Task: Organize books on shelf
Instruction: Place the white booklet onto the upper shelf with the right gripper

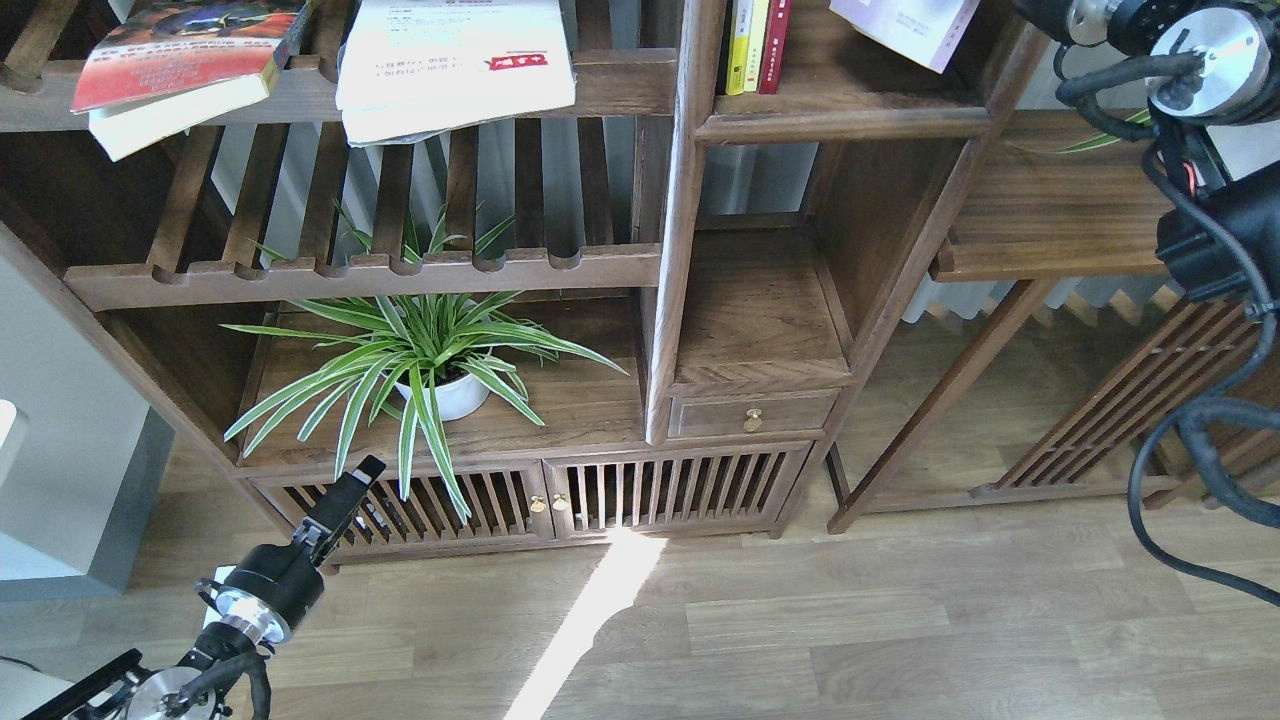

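The thick red-orange book (180, 50) and the large white book with a red logo (450, 60) lie flat on the slatted rack at top left. The thin pale booklet (905, 25) hangs tilted above the shelf (840, 125), the solid board of the narrow cubby, and is partly cut off by the top edge. My right gripper (1035, 10) is at the booklet's right edge and holds it; its fingers are mostly out of the picture. My left gripper (365, 472) is low at bottom left, in front of the cabinet doors, empty; its fingers cannot be told apart.
Yellow and red books (755, 45) stand upright at the left of the cubby. A spider plant in a white pot (440, 395) stands on the wide lower board. A small drawer (752, 412) is below the lower cubby. A side table (1050, 220) stands to the right.
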`<action>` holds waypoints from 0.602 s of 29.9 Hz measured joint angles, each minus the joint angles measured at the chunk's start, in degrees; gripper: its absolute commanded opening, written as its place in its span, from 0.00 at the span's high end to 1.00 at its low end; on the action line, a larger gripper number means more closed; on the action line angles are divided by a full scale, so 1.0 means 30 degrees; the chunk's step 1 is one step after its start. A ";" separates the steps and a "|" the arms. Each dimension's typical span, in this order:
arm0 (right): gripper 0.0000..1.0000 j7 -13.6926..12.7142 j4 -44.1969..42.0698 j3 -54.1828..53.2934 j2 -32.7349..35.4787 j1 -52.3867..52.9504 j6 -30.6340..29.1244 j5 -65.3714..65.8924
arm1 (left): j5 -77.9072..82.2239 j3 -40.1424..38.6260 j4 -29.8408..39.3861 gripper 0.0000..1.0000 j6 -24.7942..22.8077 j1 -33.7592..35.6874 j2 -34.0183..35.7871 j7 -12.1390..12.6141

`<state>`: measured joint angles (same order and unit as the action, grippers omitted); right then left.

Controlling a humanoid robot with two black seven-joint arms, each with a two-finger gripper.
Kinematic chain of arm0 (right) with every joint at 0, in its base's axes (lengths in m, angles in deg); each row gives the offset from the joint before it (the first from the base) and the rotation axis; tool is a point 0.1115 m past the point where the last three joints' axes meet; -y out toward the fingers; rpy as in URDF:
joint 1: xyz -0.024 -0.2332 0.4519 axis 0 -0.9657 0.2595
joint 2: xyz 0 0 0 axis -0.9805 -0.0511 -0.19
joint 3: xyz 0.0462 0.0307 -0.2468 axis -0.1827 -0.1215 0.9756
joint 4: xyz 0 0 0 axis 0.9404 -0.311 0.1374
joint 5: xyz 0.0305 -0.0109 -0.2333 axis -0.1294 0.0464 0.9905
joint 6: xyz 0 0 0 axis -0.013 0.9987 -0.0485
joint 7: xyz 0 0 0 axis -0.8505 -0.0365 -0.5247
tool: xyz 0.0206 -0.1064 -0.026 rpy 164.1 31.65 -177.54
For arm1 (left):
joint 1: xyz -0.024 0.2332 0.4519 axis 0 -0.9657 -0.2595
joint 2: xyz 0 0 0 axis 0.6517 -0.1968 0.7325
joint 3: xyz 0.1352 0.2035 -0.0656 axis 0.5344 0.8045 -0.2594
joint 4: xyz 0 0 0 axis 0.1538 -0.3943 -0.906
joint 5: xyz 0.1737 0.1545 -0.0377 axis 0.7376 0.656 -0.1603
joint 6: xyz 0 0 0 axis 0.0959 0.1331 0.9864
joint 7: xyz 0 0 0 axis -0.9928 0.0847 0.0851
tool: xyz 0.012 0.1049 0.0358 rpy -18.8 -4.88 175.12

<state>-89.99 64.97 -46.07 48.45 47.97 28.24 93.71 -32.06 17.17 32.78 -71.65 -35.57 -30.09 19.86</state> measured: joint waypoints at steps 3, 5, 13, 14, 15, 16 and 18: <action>0.97 0.0486 -0.0042 0.0029 -0.0044 -0.0004 0.0001 0.0148 | 0.0000 0.0002 0.0004 0.02 0.0000 -0.0003 -0.0030 0.0005; 0.97 0.0831 -0.0085 0.0051 -0.0168 -0.0011 0.0001 0.0241 | 0.0000 0.0020 0.0005 0.02 0.0000 -0.0005 -0.0095 0.0035; 0.97 0.1423 -0.0470 -0.0022 -0.1400 -0.0009 0.0060 0.1541 | 0.0000 0.0057 0.0007 0.02 0.0000 -0.0013 -0.0207 0.0112; 0.97 0.1503 -0.0521 -0.0030 -0.1447 -0.0003 0.0064 0.1601 | 0.0000 0.0058 0.0008 0.02 0.0000 -0.0012 -0.0219 0.0112; 0.97 0.1575 -0.0585 -0.0042 -0.1480 0.0008 0.0073 0.1646 | 0.0000 0.0058 0.0007 0.02 0.0000 -0.0011 -0.0225 0.0112; 0.97 0.1629 -0.0662 -0.0047 -0.1496 0.0018 0.0084 0.1689 | 0.0000 0.0059 0.0008 0.02 0.0000 -0.0012 -0.0229 0.0113; 0.97 0.1717 -0.0822 -0.0049 -0.1509 0.0024 0.0089 0.1733 | 0.0000 0.0059 0.0008 0.02 0.0000 -0.0021 -0.0232 0.0112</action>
<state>-84.84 62.51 -46.21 43.92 48.04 28.51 98.91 -32.06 17.34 32.80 -71.65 -35.63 -30.79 20.20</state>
